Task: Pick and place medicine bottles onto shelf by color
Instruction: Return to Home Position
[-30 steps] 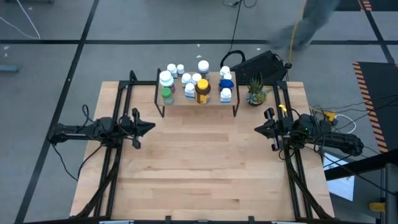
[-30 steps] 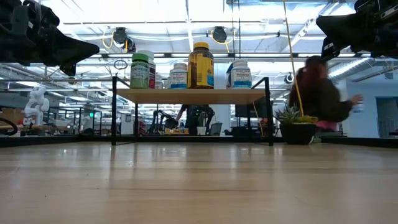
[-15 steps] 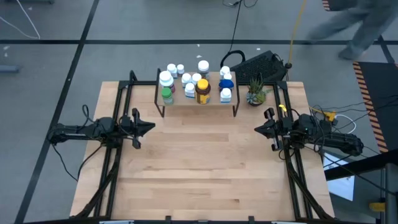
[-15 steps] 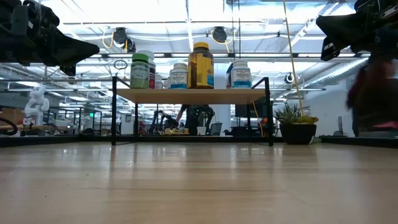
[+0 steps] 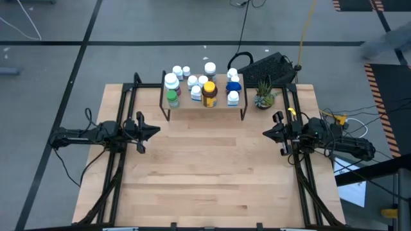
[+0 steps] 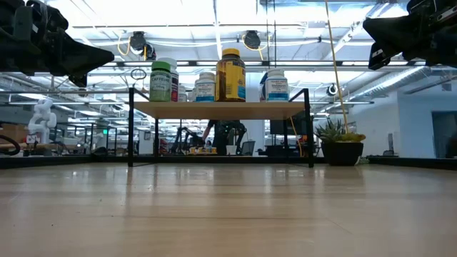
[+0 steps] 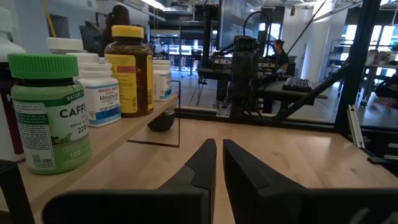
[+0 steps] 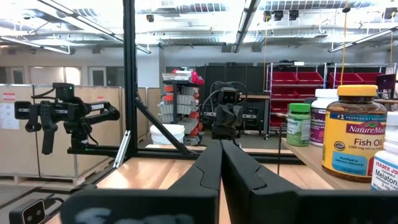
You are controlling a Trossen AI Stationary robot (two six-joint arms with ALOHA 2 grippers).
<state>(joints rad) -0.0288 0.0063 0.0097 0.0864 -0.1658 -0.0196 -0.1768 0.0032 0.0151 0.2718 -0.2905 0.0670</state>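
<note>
Left claw point(image 5: 157, 131) and right claw point(image 5: 265, 134) closed, empty — white, green, amber, blue bottles point(image 5: 209, 94) on shelf point(image 5: 205, 111)

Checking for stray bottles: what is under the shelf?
In the low view only bare tabletop shows between the black legs of the shelf; nothing stands there. From above, the board hides that spot.

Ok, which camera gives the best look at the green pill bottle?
The left wrist view: the green pill bottle stands close and large there, label facing the camera. The high view shows mostly its cap from above, the low view a small side profile, the right wrist view a distant glimpse past the amber bottle.
</note>
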